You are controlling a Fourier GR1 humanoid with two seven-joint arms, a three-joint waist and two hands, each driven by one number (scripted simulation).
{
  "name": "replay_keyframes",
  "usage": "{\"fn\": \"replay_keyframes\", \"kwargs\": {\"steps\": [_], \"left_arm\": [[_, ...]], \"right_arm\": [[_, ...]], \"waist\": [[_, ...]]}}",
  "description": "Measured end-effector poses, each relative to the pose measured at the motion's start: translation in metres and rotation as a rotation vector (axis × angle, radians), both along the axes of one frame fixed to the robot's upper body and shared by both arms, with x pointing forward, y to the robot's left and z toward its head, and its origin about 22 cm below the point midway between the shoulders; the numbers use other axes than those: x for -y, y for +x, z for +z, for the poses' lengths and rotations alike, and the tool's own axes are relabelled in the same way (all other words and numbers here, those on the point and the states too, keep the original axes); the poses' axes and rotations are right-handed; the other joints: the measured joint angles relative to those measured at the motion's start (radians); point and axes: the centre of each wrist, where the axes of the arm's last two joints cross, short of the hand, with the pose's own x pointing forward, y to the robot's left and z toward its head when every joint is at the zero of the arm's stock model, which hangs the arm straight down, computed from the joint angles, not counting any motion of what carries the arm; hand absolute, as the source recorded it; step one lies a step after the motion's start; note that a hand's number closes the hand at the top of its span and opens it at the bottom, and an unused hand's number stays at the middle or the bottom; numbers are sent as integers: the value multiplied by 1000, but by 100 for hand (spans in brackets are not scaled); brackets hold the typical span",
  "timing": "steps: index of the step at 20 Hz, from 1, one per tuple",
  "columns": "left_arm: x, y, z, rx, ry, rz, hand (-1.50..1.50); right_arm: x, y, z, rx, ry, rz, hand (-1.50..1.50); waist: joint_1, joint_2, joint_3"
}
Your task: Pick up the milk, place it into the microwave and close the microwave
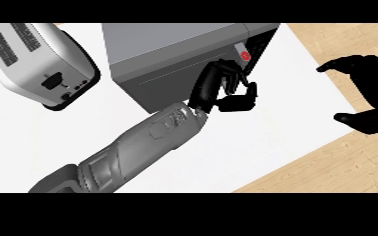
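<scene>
The grey microwave point(173, 42) stands at the top middle, its dark front panel point(166, 87) facing me. At its right end a dark keypad sits beside a grey door handle point(243, 53) with a red spot. My left hand point(220, 86) reaches from the lower left and rests against the panel's right edge, just below the handle. Its fingers point(244, 99) are curled and hold nothing. My right hand point(359, 92) stays open at the right edge, apart from the microwave.
A silver toaster point(44, 65) stands at the upper left on the white counter point(244, 145). Wooden floor point(332, 170) shows past the counter's right and lower edges.
</scene>
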Motion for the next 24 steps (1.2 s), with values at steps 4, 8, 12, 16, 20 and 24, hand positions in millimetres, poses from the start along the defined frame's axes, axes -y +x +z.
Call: {"fn": "replay_keyframes", "kwargs": {"steps": [4, 8, 12, 16, 20, 24], "left_arm": [[0, 0, 0, -9, -7, 20, 150], [-2, 1, -1, -14, -12, 51, 150], [-3, 2, -1, -18, -12, 75, 150], [-4, 3, -2, -15, -16, 94, 150], [-7, 3, -3, -11, -21, 118, 150], [-9, 3, -4, -7, -27, 137, 150]], "right_arm": [[-18, 2, 17, 29, -49, 108, 150], [-32, 0, 27, 41, -81, 186, 150], [-44, -3, 35, 54, -98, 244, 150], [-53, -6, 40, 63, -104, 292, 150], [-61, -11, 43, 69, -107, 331, 150], [-67, -15, 47, 76, -108, 363, 150]], "waist": [[-6, -2, 0], [-18, -5, 1], [-32, -7, 1], [-42, -7, 2], [-53, -7, 2], [-62, -8, 1]]}}
